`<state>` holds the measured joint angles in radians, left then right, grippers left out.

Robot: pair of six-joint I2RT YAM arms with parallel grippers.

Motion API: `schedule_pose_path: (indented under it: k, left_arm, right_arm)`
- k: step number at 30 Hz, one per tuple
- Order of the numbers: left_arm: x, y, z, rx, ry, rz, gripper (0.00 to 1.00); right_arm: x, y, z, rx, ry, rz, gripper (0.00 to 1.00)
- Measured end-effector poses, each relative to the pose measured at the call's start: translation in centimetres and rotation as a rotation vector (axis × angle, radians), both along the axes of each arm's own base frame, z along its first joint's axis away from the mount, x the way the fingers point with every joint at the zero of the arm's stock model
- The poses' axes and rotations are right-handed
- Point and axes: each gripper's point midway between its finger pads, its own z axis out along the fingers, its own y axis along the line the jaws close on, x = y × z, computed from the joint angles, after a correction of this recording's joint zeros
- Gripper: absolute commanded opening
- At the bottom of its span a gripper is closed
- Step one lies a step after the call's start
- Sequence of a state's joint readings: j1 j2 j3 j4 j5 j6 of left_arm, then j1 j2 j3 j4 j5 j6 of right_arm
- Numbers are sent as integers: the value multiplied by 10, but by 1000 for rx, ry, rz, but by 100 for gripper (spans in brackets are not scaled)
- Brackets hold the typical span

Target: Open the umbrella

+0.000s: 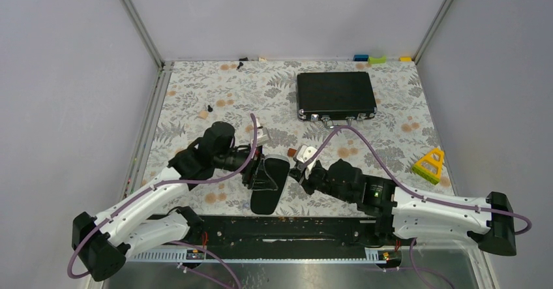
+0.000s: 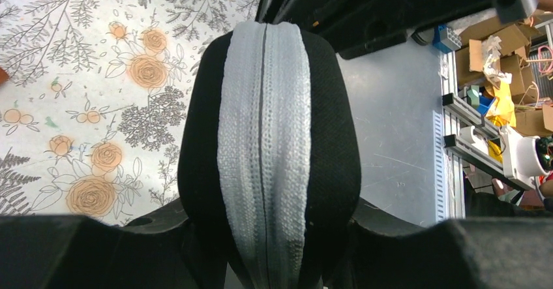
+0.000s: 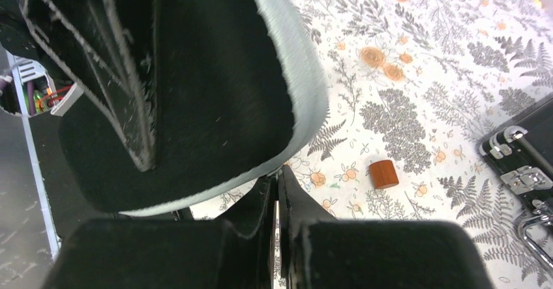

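Floral-clothed table (image 1: 195, 87), both arms reaching low toward its near middle. The left gripper (image 1: 255, 171) clamps the black oval case (image 1: 269, 191) across its thickness. The right gripper (image 3: 276, 184) has its jaws pressed together at the case's rim. The umbrella is out of sight.

Cell is boxed in by plain pale grey wall panels (image 1: 280, 15) at the back, left and right. Two slanted aluminium frame posts (image 1: 135, 20) mark the back corners. Table top is covered with a white cloth printed with grey ferns and orange roses (image 1: 391, 145). Along the near edge sits a black mounting rail (image 1: 293, 227), then a brushed grey metal sheet (image 1: 300, 273). Left wrist view looks past the table edge: silver aluminium extrusion racking (image 2: 464, 116), brown cardboard boxes (image 2: 495, 41) piled behind it, cluttered. Light is even and diffuse, with soft shadows and a slight sheen on the metal sheet.
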<state>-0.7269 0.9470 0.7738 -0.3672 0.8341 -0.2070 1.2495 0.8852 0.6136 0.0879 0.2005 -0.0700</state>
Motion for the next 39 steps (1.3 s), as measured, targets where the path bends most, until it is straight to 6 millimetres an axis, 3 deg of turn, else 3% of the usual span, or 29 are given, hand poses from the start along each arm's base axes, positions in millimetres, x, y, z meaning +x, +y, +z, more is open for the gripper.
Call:
schedule_pose_path:
  k: [6, 20, 39]
  left_arm:
    - [-12, -2, 5, -8, -25, -27, 0]
    - [-24, -11, 14, -47, -76, -78, 0]
    - [-38, -18, -26, 97, 26, -145, 0]
  right_arm:
    - [1, -5, 23, 24, -14, -12, 0]
    - [-17, -24, 40, -17, -72, 98, 0]
    - [-5, -30, 21, -446, -329, 193, 0]
